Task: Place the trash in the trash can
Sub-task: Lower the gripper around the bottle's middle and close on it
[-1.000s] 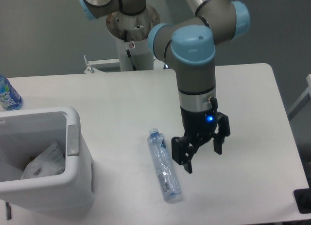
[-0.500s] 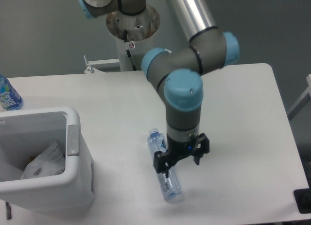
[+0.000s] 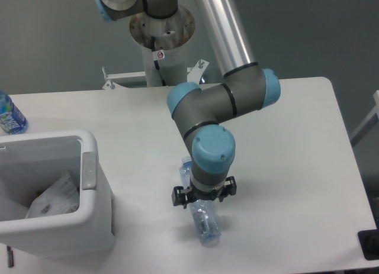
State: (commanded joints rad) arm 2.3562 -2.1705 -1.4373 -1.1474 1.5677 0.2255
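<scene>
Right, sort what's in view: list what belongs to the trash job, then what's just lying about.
Part of the job:
- crushed clear bottle on the table, under the gripper
- crumpled clear plastic, already in the bin
- white trash can

Just lying about:
- upright blue-label bottle at the table's left edge

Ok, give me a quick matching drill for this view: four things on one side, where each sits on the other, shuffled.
Things:
1. crushed bottle
2. crumpled clear plastic
3. blue-label bottle
4. gripper

Places:
A. far left edge of the table
B. inside the bin
C. lying on the table, partly under the arm
D. low over the middle of the crushed bottle

Pairs: 1-C, 2-B, 3-A, 4-D
</scene>
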